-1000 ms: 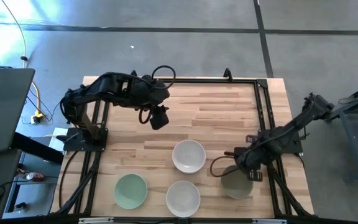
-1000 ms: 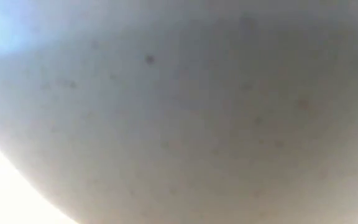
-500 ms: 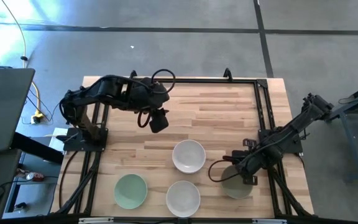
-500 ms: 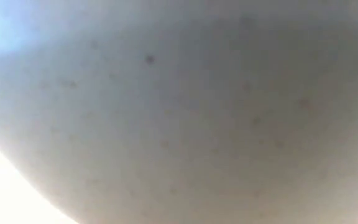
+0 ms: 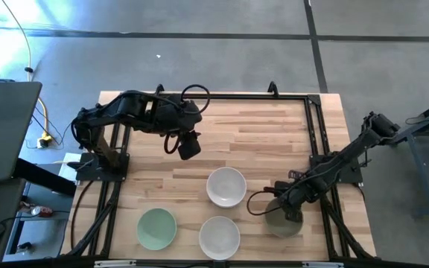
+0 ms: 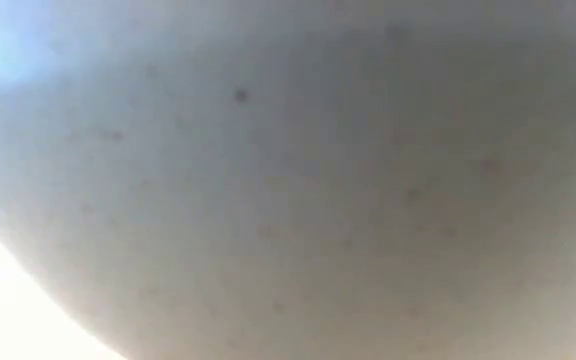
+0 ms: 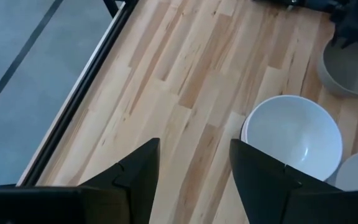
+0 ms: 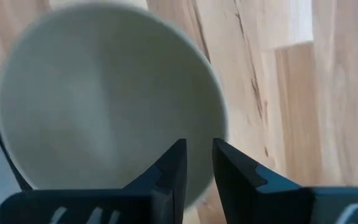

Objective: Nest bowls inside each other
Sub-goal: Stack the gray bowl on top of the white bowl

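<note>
Four bowls sit upright on the wooden table: a white bowl point(image 5: 226, 186) in the middle, a second white bowl point(image 5: 220, 237) at the near edge, a pale mint green bowl point(image 5: 157, 228) near left, and an olive grey-green bowl point(image 5: 283, 223) near right. The second white bowl's wall fills the low view point(image 6: 288, 180). The black, peach-orange and third white bowls are out of view. My right gripper point(image 5: 278, 209) is coming down toward the olive bowl's rim. My left gripper point(image 7: 194, 165) is open and hovers above bare wood, far-left of the middle white bowl point(image 7: 293, 137). My right gripper does not yet hold the olive grey-green bowl. Both fingers are still above the bowl. The fingers slant down from the table's right. The bowl rests on the table.
A black metal frame point(image 5: 315, 134) runs around the table's edges, and both arms' bases stand on it. Cables loop beside each wrist. Bare wood lies across the table's far half point(image 5: 259, 134). A laptop point(image 5: 2, 130) sits off the table's left side.
My right gripper has moved toward the table's left and slightly toward the near edge, from beside the olive bowl's far-right side to above the bowl. The bowls have stayed in place.
</note>
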{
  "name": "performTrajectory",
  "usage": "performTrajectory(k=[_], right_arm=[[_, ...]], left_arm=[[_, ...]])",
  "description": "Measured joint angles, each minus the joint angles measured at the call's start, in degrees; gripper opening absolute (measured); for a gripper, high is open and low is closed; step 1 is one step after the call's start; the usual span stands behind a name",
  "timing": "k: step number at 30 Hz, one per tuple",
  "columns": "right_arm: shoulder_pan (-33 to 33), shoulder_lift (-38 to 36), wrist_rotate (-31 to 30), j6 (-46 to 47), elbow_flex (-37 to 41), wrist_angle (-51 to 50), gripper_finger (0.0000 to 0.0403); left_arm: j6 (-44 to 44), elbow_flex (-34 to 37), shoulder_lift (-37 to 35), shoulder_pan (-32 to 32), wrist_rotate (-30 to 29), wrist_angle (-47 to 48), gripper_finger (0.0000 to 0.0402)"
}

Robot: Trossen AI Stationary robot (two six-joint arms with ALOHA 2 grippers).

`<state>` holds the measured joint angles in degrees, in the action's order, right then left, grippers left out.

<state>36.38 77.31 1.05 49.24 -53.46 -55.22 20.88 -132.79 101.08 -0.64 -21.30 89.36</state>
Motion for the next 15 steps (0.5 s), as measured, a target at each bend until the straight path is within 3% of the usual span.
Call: performTrajectory(k=[15], right_arm=[[-4.2,0.0,-0.1,-3.0,1.6,2.2,0.0067]], left_arm=[[-1.1,0.0,0.0,-0.5,-0.4,0.0,0.0184]])
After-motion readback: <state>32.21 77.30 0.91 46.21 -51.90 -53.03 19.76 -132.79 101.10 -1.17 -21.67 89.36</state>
